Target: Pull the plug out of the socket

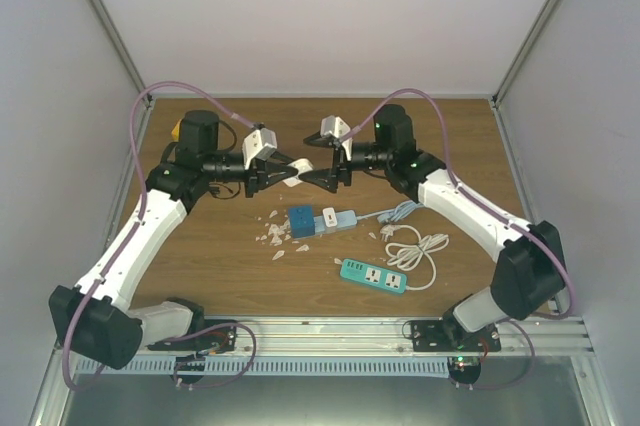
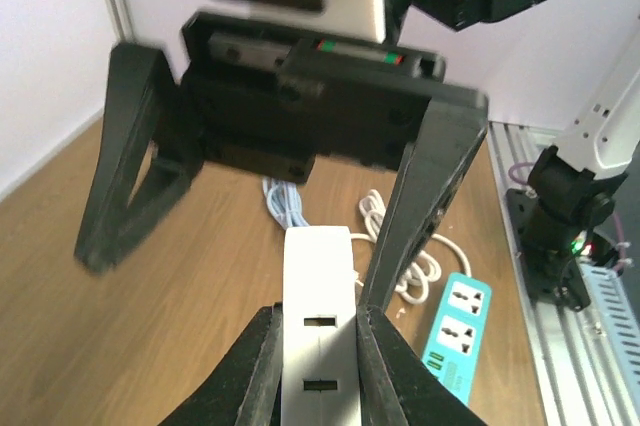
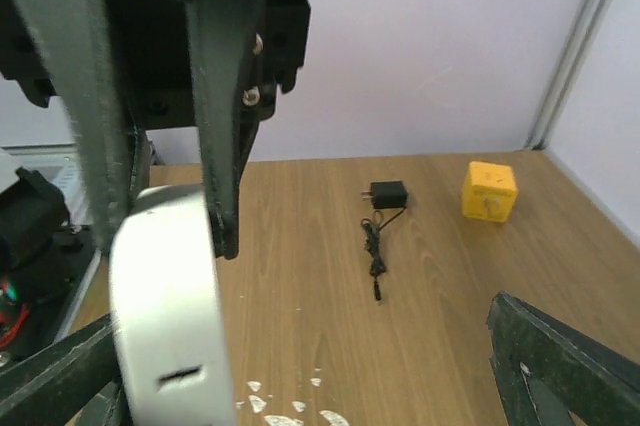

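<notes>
wooden table [image 1: 200, 276] bore the light blue power strip [image 1: 338, 217], the mark for every place below. above and beyond that strip the right gripper [image 1: 312, 179] hung with jaws spread wide, facing the left gripper [image 1: 280, 178], which was pinched tight on the white adapter [image 2: 318, 276], the task's piece, held clear of the table. the step seemed to call for the right jaws to close squarely on the adapter's free end, then draw straight back while the left held firm; any twist looked likely to slip
</notes>
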